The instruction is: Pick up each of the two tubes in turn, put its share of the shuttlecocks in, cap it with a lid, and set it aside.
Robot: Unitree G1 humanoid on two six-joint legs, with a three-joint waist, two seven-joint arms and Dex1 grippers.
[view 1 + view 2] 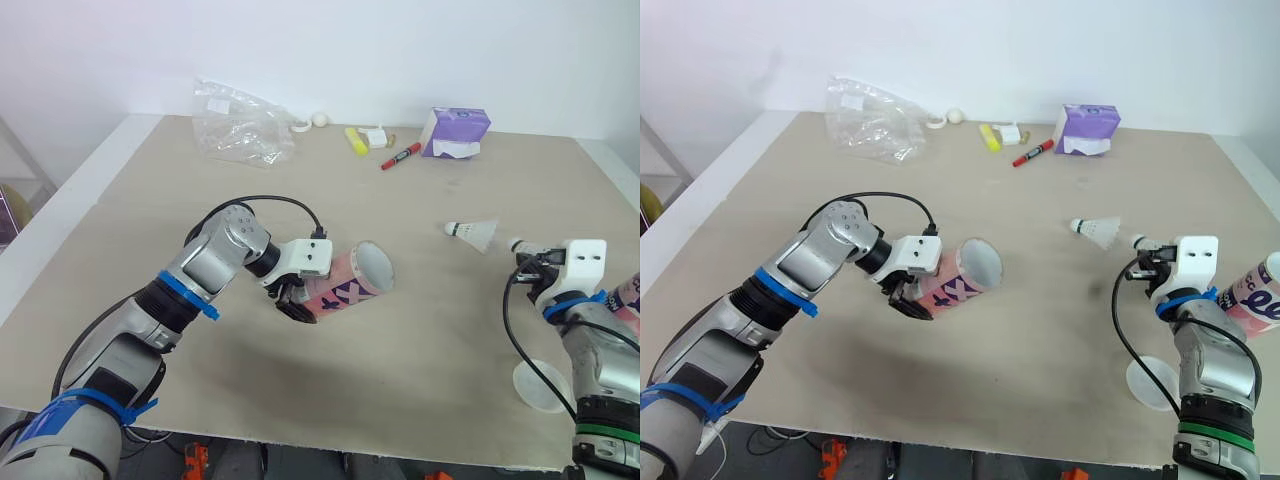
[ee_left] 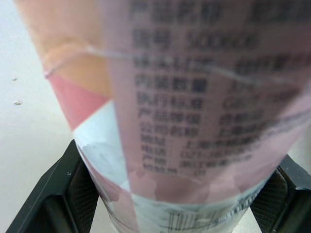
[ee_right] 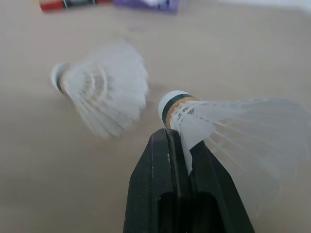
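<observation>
Across the wide beige tabletop [image 1: 420, 330] I see my left arm bent at the elbow, forearm angled in toward the middle. The left gripper [image 1: 297, 298] is clamped around the closed end of a pink printed cardboard tube [image 1: 345, 285]. That tube is tilted, with its open mouth turned toward my right side. In the left wrist view a black finger [image 2: 73, 194] sits tight on each flank of it. My right arm stands near the front right edge, forearm raised. The right gripper [image 3: 177, 138] has its fingers pinched together on the feather skirt of a white feathered shuttlecock [image 3: 233, 131], cork forward. I count two tubes: the second pink-and-white tube [image 1: 1255, 290] lies just beside my right wrist, at the edge of view. One crumpled clear plastic bag [image 1: 240, 125] and one purple tissue pack [image 1: 455, 130] sit along the far edge. One round translucent white lid [image 1: 1150, 385] lies flat by my right forearm. Shuttlecocks number two: the held one and a loose white shuttlecock [image 1: 472, 232] lying on the table just to the left of it. Smallest are one red marker pen [image 1: 400, 157], one yellow highlighter [image 1: 355, 141] and one small white ball [image 1: 319, 119].
</observation>
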